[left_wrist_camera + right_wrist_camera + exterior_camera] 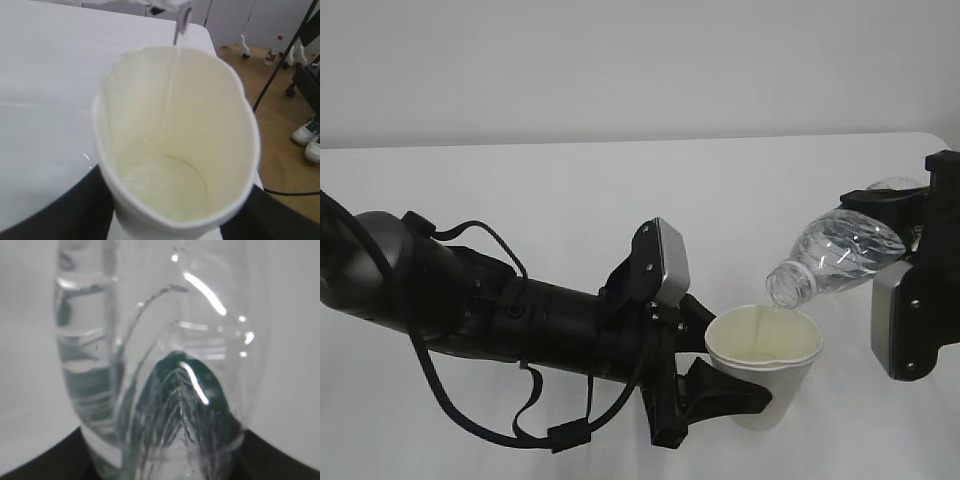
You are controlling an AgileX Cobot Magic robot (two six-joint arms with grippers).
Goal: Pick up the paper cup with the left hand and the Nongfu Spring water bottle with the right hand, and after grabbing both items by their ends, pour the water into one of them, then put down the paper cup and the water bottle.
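Tools first: your left tool (715,385) clamps the paper cup (765,365) low on its wall, squeezing the rim oval but keeping the mouth up and clear. Your right tool (910,250) grips the Nongfu Spring water bottle (835,255) by its base, tipped neck-down just above that rim, so water (172,80) streams inside, over the bench (570,190).

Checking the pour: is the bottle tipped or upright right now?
Tipped. The bottle lies nearly level, its open mouth angled down just above the cup rim, and a thin stream of water runs into the cup.
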